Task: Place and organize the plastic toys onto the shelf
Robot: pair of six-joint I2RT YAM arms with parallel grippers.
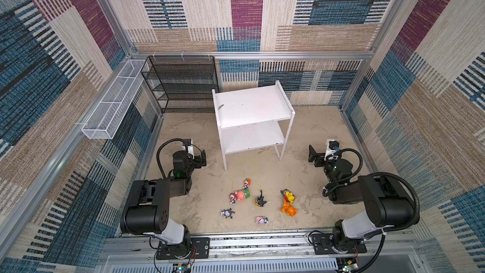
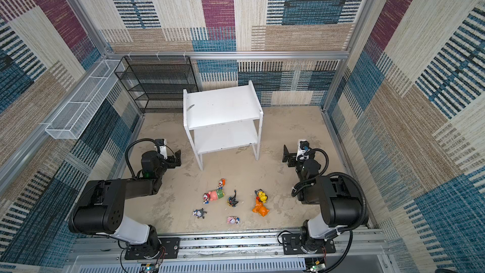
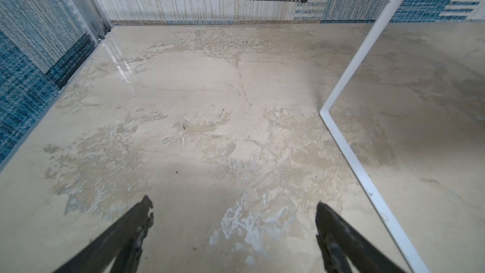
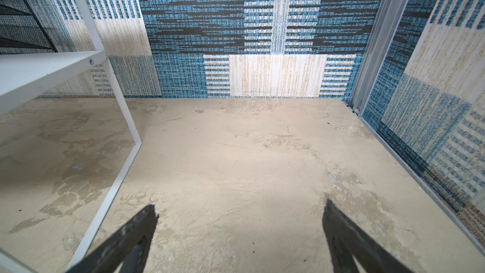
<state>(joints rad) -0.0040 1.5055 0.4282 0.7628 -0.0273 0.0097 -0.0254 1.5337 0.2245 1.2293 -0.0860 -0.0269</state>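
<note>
A: State of the left end effector (image 1: pixel 201 158)?

B: Wide open, gripping nothing. Hanging above bare tabletop (image 1: pixel 315 127), just left of the shelf (image 1: pixel 252 106) and near its front left leg. In the left wrist view, only stained surface between the two dark fingers (image 3: pixel 126 235).

A: And the right end effector (image 1: pixel 313 154)?

B: Spread just as wide, likewise empty. Off to the right of the shelf, close to its right-hand legs, well apart from the toys (image 2: pixel 258 207).

A: Whereabouts of those toys?

B: All on the tabletop in front of the shelf, between the two arms, not yet on either white board.
- Pink-and-green figurine (image 1: pixel 242 194) on its side, with a tiny big-headed figure (image 1: pixel 233 198) right against its left end and a second tiny figure (image 1: pixel 246 183) just behind.
- Black-hooded yellow figurine (image 1: pixel 260 200) tipped over just to the right.
- Farther right, blue-hooded yellow figurine (image 1: pixel 288 195) right up against the orange-hooded figurine (image 1: pixel 288 209).
- Nearest the arm bases, a dark tiny figure (image 1: pixel 227 213) on the left and a pinkish tiny figure (image 1: pixel 262 220) on the right, apart from each other.

A: Anything else around?

B: Black mesh rack (image 1: pixel 181 85) against the back wall, left of the shelf. White wire basket (image 1: pixel 112 106) fixed along the left wall.
</note>
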